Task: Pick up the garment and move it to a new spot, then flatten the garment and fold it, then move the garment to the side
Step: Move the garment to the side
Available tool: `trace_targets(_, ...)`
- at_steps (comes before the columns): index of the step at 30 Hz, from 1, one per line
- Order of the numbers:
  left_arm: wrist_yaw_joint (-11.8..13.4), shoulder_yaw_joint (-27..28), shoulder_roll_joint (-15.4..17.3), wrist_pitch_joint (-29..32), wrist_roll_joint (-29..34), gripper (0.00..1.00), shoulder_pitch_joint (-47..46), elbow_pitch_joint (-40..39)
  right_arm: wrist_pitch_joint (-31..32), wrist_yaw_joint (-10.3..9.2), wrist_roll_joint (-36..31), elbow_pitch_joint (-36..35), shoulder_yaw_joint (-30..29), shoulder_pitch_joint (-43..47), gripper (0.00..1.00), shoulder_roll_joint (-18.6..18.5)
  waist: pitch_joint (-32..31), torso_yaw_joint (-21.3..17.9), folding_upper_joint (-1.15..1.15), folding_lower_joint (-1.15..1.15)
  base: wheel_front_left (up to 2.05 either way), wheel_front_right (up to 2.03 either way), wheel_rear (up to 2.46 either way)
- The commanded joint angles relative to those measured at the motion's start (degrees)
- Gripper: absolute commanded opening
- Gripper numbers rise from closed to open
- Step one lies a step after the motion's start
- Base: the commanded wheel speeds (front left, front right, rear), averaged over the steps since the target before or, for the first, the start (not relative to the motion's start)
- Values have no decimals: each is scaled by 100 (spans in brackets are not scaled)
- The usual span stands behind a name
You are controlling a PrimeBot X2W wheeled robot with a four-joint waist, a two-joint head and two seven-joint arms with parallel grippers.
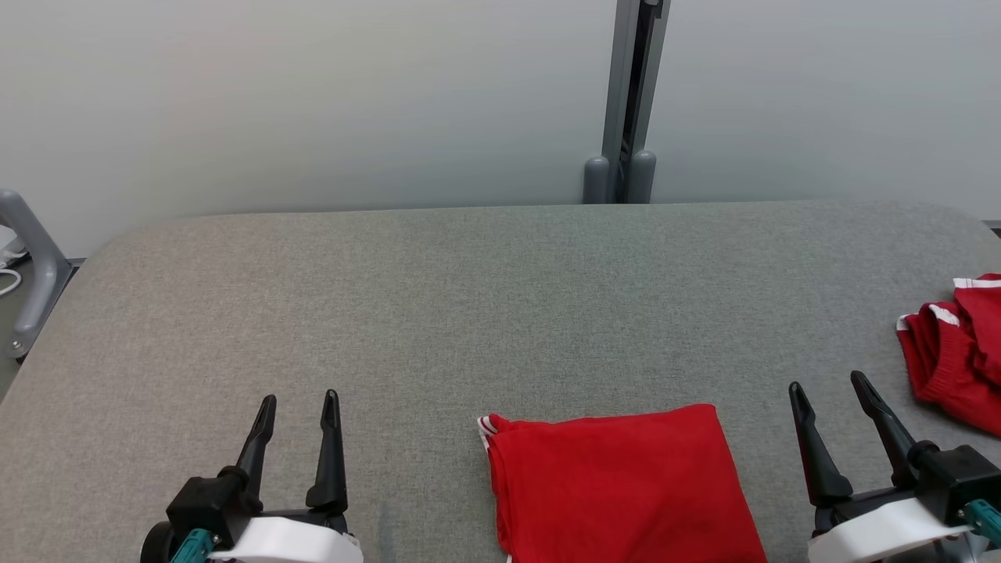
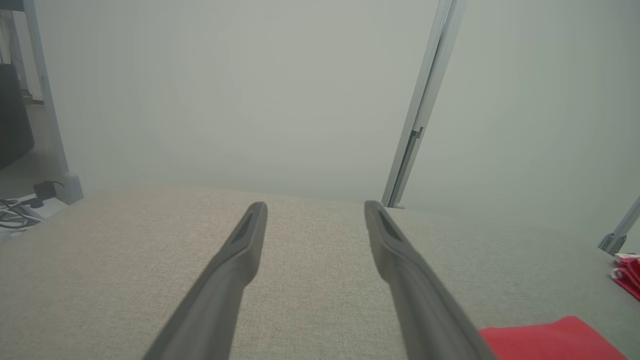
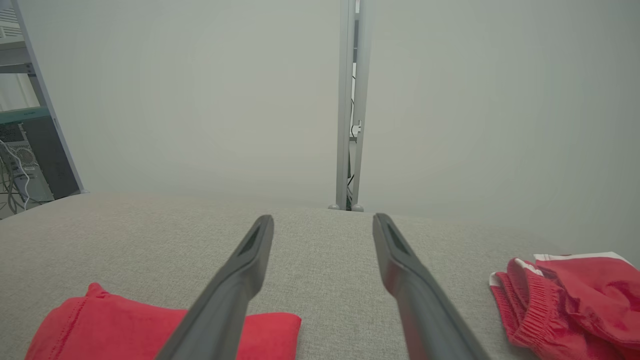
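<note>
Saw folded red garment [image 1: 618,485] flat on grey table [image 1: 469,297], between left gripper [image 1: 299,396] and right gripper [image 1: 826,382], touching neither. Found both grippers' fingers spread apart, holding nothing. Noted crumpled red garment [image 1: 958,352] at table's right edge.

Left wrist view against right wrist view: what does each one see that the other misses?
Of the two, the left wrist view has the open left gripper and floor cables. The right wrist view has the open right gripper and a shelf with wires. Both share the grey table, the post, the folded garment and the crumpled garment, a sliver in the left, plain in the right.
</note>
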Motion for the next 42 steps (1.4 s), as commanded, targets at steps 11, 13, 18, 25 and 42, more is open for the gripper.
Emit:
trace_targets(11,-15,18,26,-22,-90,100,-23,-38,-27,-2,19,68,45,11,100,-35,23,34,0,0,0,0,0)
trace_targets(13,-11,9,26,-21,-77,100,-14,-28,-27,-2,29,78,57,-2,100,-36,21,32,0,0,0,0,0)
trace_targets(18,-19,-13,26,-22,-72,100,-15,-3,-28,-2,34,94,54,-21,100,-35,23,28,0,0,0,0,0)
trace_targets(25,-14,-22,26,-21,-68,100,-24,11,-28,-2,56,114,46,-12,100,-28,33,26,0,0,0,0,0)
trace_targets(42,115,-222,27,-22,19,100,-89,112,37,-2,1429,1710,1007,-313,100,-282,244,256,0,0,0,0,0)
